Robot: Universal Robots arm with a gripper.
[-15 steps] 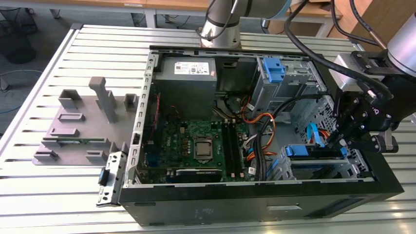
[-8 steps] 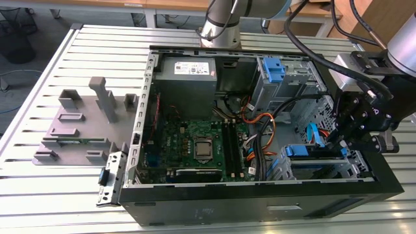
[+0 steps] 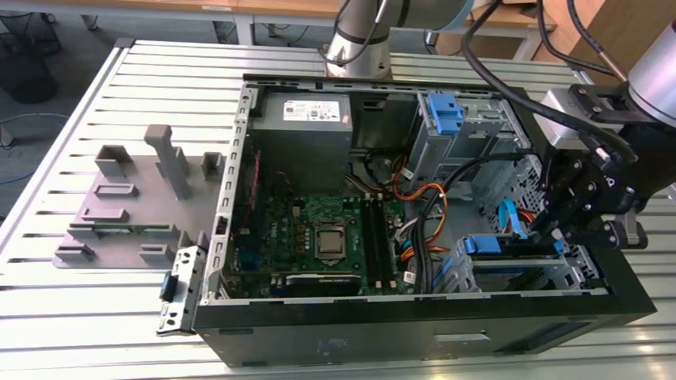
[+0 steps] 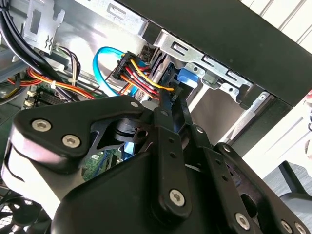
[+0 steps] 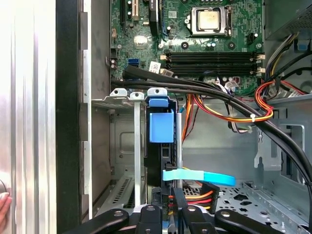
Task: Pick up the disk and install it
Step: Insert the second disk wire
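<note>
My black gripper sits just behind the blue-bracketed black disk, slotted upright in the grey metal bay; I cannot tell its grip.

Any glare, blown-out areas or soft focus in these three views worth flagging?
First wrist view: the metal surface beside the case is washed out, while the motherboard stays crisp. Second wrist view: the tool linkage is close and soft, with bright overexposure past the case edge. Exterior view: evenly lit, but the case interior is shadowed.
</note>
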